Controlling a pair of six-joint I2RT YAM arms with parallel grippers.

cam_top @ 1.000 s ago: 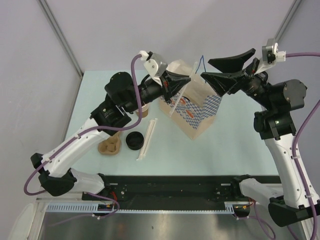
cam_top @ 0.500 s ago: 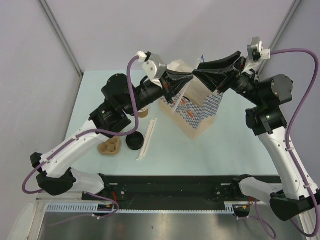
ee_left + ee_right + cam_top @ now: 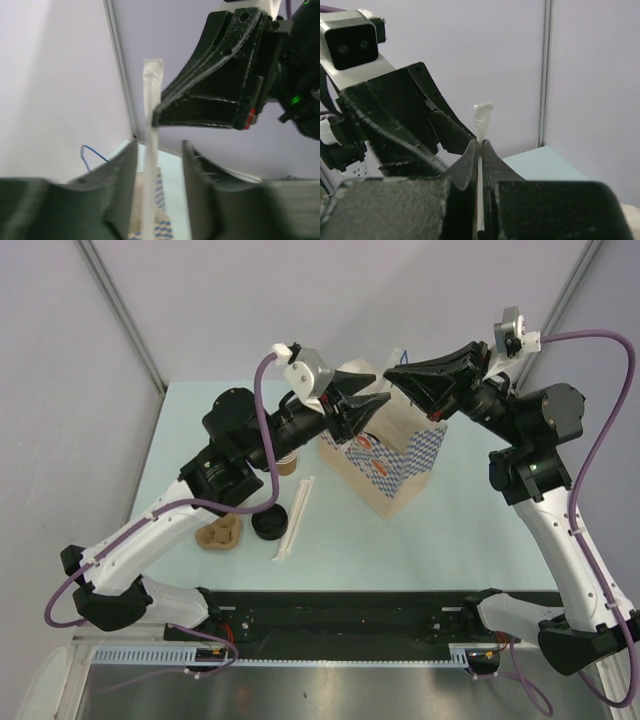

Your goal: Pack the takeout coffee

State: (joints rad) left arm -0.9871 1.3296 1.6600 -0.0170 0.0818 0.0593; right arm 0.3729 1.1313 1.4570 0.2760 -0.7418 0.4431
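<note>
**Top view:** The paper bag [image 3: 390, 465] stands on the desk [image 3: 460, 530] directly below both jaws, which meet above it. A tan cup [image 3: 287, 463] sits behind the left jaws, half hidden by that arm. Its black lid lies on the desk in front of the cup.

**Left wrist view:** The left jaws stand apart, 1 on each side of a wrapped straw [image 3: 150, 150].

**Right wrist view:** The right jaws are closed, pinching the wrapped straw.

**Progress, as judged:** Packing the cup is probably not yet done.
</note>
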